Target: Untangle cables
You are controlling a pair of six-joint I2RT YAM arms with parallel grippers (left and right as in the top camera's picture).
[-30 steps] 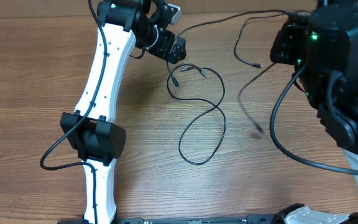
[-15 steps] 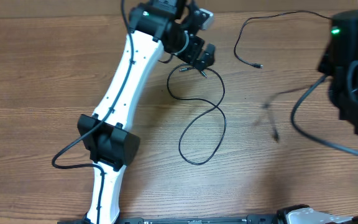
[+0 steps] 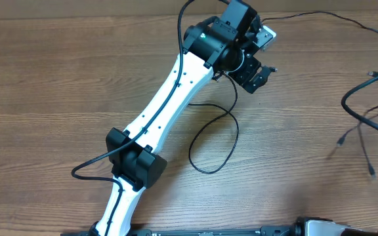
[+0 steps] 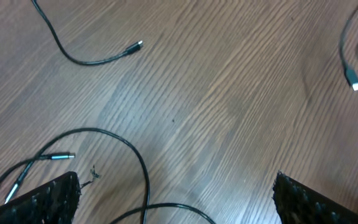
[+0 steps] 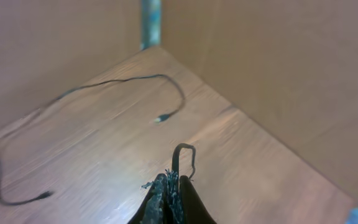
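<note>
While the right gripper is pinching one thin black cord between jaws pressed together, holding it up off the brown wooden table, the left gripper is hovering with its jaws spread wide, gripping nothing. The looped black cable is lying just beside it. Separation seems well along. Next, I'd judge, the left gripper needs moving toward the cord hanging from the right one.

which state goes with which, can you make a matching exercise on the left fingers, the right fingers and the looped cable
Things:
1. left fingers
2. right fingers
3. looped cable

States:
a. shut on a thin cable
b. lying loose on the table
c. spread wide, holding nothing

Pairs: 1-c, 2-a, 3-b
</note>
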